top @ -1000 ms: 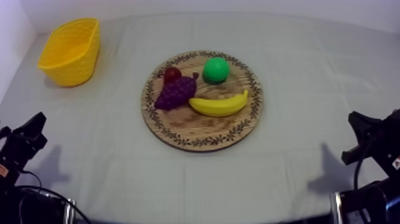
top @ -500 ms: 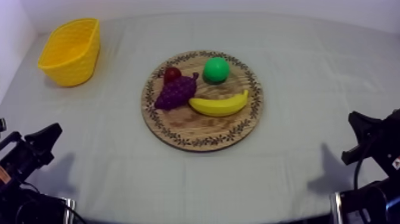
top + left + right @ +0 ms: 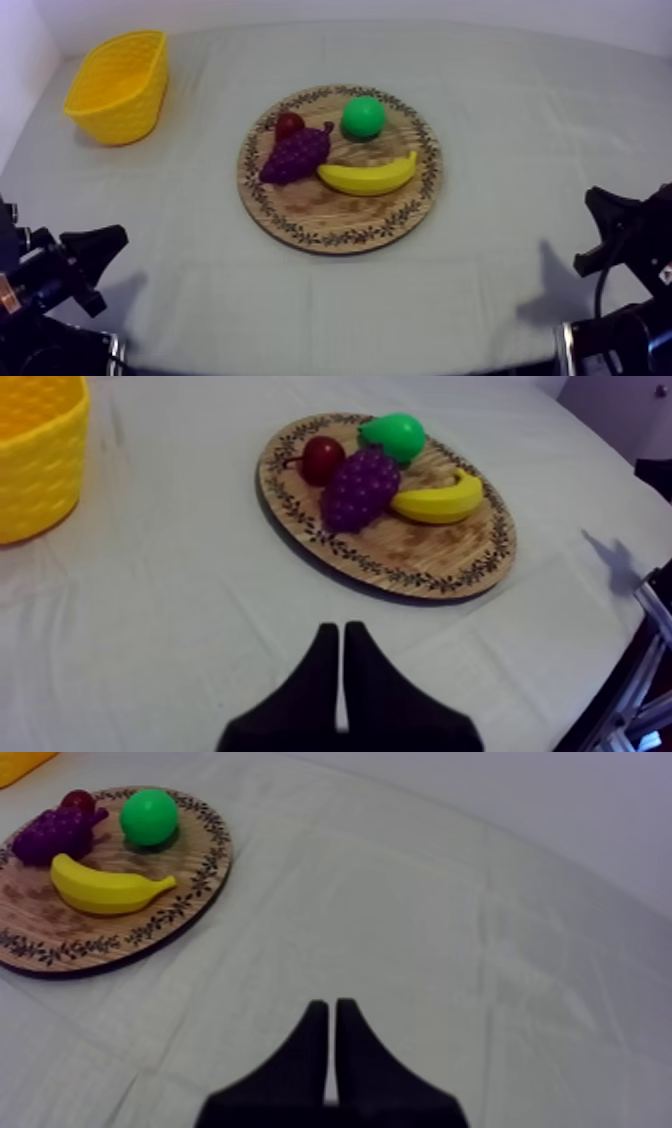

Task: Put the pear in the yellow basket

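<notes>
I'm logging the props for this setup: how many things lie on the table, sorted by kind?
toy fruit: 4 (pear, banana, bunch of grapes, small red fruit)
wooden board: 1
yellow basket: 1
Total: 6

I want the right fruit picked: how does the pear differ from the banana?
The pear is green and rounded; the banana is yellow, long and curved. The pear sits near the wooden board's far rim; the banana lies nearer its middle, beside the grapes. Both rest on the board.
</notes>
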Controlling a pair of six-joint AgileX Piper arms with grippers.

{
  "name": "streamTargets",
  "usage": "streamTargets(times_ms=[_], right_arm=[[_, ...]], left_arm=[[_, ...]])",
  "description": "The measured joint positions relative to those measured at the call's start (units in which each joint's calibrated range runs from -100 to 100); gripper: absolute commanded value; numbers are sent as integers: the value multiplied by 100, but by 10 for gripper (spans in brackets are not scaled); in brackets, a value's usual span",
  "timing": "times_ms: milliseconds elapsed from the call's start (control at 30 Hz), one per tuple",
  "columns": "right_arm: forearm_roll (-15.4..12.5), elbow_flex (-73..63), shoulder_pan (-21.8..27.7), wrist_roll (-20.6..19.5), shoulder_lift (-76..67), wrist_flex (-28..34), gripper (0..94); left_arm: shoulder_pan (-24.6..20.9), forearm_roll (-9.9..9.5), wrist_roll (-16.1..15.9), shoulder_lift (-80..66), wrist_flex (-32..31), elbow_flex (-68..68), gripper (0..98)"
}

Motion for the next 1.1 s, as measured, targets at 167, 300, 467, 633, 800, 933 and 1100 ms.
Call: streamTargets(times_ms=[167,300,467,633,800,933,1100], right_arm=[[0,0,0,-5,0,0,4],[0,0,0,-5,0,0,4],[0,0,0,-5,0,0,4],[0,0,0,-5,0,0,4],[0,0,0,-2,0,0,4],[0,0,0,-2,0,0,4],[0,0,0,-2,0,0,4]], left_arm=[[-208,380,-272,879,-188,-292,0],[-365,737,-536,1678,-202,-769,0],[-522,1084,-703,2737,32,-1489,0],[-561,1150,-618,3761,367,-2338,0],[-485,1148,-477,4859,835,-3269,0],[-381,1037,-305,5660,1158,-4042,0],[-264,747,101,6696,1698,-5032,0]])
